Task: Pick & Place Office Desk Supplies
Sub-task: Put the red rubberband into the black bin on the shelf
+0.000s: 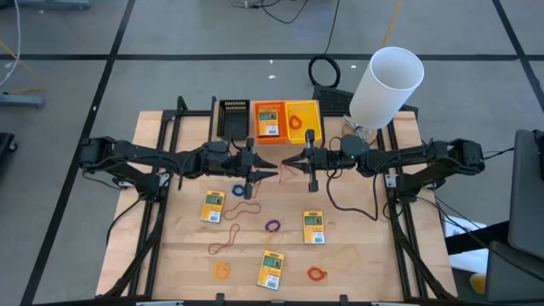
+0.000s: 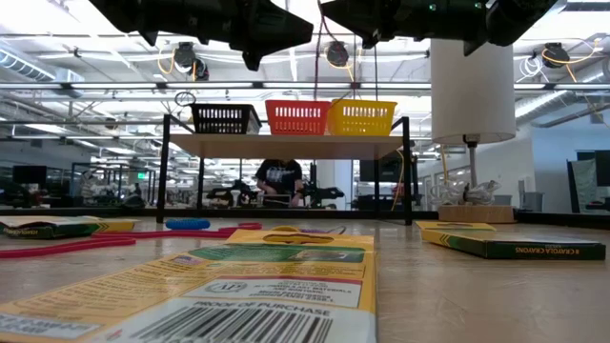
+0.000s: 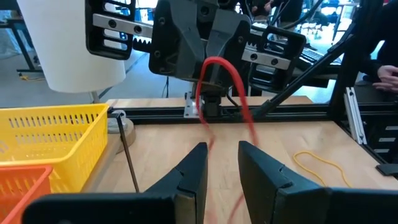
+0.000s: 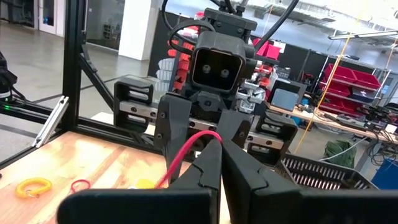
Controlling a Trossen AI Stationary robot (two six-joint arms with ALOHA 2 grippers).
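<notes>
My right gripper point(image 1: 287, 161) is above the table's middle, in front of the bins, and is shut on a red rubber band point(image 3: 231, 84). My left gripper point(image 1: 272, 175) faces it fingertip to fingertip and is open point(image 3: 222, 158). The hanging band is just beyond the left gripper's fingertips, and no touch shows. Three yellow packs point(image 1: 212, 206) point(image 1: 314, 226) point(image 1: 271, 269) lie flat on the table. Another pack point(image 1: 269, 119) lies in the orange bin. Blue point(image 1: 239, 189), purple point(image 1: 273, 225), orange point(image 1: 222, 270) and red point(image 1: 316, 274) loops lie on the table. My right gripper point(image 4: 221, 149) pinches the red rubber band at its top point(image 4: 189, 144) between its two fingertips. It comes in level from the table's right. The band arches out of the shut fingertips and hangs slack below them as a long loop point(image 3: 249, 124).
Black point(image 1: 233, 119), orange point(image 1: 259, 132) and yellow point(image 1: 303, 109) bins stand in a row at the far edge; an orange loop point(image 1: 296, 121) lies in the yellow one. A big white cylinder point(image 1: 387, 85) stands at the far right. A yellow loop point(image 1: 344, 255) lies near the right.
</notes>
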